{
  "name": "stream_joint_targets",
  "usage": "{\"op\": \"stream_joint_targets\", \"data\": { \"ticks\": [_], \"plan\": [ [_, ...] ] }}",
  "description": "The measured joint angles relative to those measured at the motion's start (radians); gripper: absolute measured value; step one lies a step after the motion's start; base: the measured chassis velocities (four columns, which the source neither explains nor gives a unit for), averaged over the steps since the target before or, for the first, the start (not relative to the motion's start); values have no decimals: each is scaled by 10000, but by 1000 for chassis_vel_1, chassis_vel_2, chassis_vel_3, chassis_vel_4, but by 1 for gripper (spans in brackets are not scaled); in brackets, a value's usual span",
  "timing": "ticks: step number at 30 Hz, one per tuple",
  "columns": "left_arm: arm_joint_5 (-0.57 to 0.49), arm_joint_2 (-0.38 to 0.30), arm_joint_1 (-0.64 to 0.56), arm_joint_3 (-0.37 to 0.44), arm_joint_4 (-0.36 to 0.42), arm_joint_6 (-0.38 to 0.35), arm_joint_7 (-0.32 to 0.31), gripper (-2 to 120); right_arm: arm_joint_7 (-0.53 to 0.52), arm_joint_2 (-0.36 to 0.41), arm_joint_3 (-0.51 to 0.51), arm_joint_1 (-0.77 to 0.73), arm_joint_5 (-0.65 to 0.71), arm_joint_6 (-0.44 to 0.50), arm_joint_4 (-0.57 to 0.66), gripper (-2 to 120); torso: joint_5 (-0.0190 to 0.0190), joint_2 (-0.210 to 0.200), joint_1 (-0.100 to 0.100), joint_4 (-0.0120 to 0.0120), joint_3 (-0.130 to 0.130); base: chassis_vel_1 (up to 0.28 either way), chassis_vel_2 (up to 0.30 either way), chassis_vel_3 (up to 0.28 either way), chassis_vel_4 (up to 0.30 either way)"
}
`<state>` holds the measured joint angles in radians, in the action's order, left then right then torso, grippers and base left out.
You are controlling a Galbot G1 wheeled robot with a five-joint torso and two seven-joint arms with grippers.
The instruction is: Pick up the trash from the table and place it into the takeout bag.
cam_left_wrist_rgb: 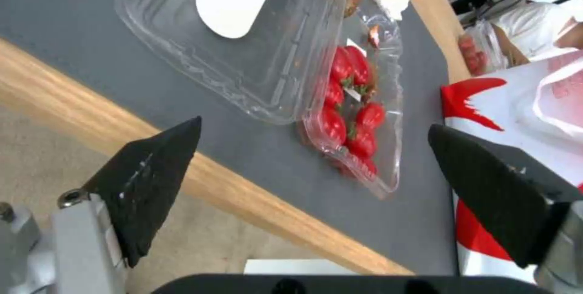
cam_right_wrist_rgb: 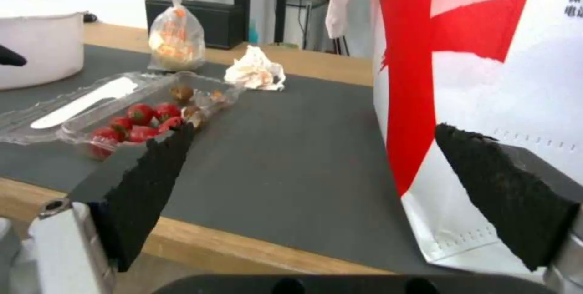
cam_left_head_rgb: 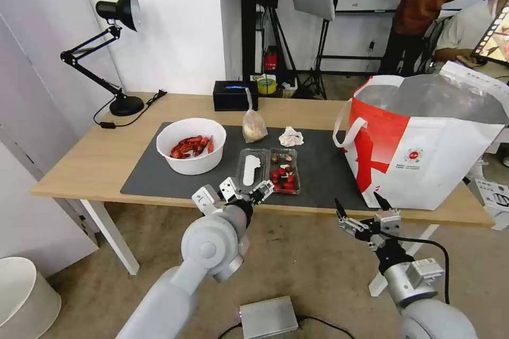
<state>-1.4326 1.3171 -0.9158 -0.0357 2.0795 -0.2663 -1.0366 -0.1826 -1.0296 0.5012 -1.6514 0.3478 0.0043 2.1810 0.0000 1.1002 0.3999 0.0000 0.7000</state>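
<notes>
I've got the left claw (cam_left_head_rgb: 247, 191) spread wide at the near edge of the worktop (cam_left_head_rgb: 101, 156), right in front of the clear clamshell (cam_left_head_rgb: 268, 169), nothing in it. My read: it's lined up that way because the clamshell is the nearest bit of trash and sits flat and open near the mat (cam_left_head_rgb: 323, 169) edge, easy to reach w/o crossing anything. Right claw (cam_left_head_rgb: 363, 211) hangs off the near edge, also spread and empty, pointed at the mat strip between the clamshell and the bag (cam_left_head_rgb: 424, 153); prob. just waiting.

Trash is all on the mat: white bowl (cam_left_head_rgb: 191, 145) of red shells to the left, knotted clear bag (cam_left_head_rgb: 254, 126) and crumpled tissue (cam_left_head_rgb: 290, 137) farther back, clamshell nearest me with red scraps in its right half and a white patch in its left half. The bag stands at the right end of the mat, mouth open, handle (cam_left_head_rgb: 347, 130) drooping toward the clamshell.

Other stuff: black box (cam_left_head_rgb: 235, 95) at the far edge behind the knotted bag, desk lamp (cam_left_head_rgb: 108, 53) far left w/ its cord on the wood. Neither blocks the route. The bag's tall wall is the real obstacle imo; anything has to go up and over the rim. The clamshell's open lid looks floppy too.
</notes>
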Motion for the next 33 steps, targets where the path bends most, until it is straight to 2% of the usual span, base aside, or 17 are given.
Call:
{"op": "stream_joint_targets", "data": {
  "ticks": [3, 33],
  "plan": [
    [-81, 139, 244, -81, -230, 12, -263, 100, 1, -96, -96, 5, -69, 36, -52, 100, 0, 0, 0, 0, 0, 0, 0, 0, 0],
    [-292, 601, 1085, -413, -1121, 177, -915, 100, 7, -191, -195, 153, -88, 110, -223, 100, 0, -1, 0, 0, 0, 0, 0, 0, 0]
  ]
}}
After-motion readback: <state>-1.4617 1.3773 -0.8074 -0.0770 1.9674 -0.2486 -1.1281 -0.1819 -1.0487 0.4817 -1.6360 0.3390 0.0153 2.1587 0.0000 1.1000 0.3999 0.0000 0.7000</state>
